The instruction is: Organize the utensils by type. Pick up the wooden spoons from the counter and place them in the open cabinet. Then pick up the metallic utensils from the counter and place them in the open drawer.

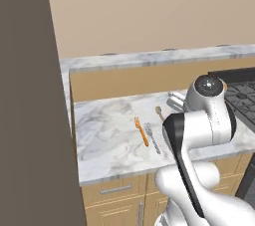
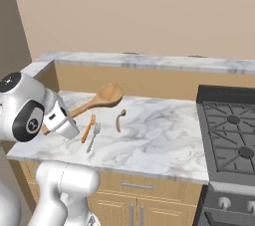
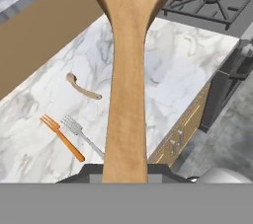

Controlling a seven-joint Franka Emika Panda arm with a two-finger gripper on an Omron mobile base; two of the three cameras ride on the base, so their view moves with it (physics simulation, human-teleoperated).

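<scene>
- Large wooden spoon (image 2: 97, 99): lifted clear of the tabletop (image 2: 159, 135), handle end clamped between the fingers (image 2: 56, 120), bowl pointing away toward 1 o'clock in the right base view; held by the far handle end, presumably so the bowl can lead into the cabinet.
- Fingers: closed on the spoon handle, narrow gap set by the handle's thickness; actual fingertips hidden under the wood in the hand view, so contact inferred rather than seen.
- Small curved wooden spoon (image 2: 119, 119): lying flat on the marble, at 3 o'clock of the forks, well apart from the fingers; second in line for the cabinet.
- Silver-grey fork (image 2: 93, 135): flat on the tabletop, tines toward 12 o'clock, just beside an orange-handled fork (image 2: 88, 128); left in place for the drawer step.
- Stove (image 2: 231, 135): at 3 o'clock of the marble, clear of the work.
- Stage judged: first spoon in carry, no utensil yet stowed.
</scene>
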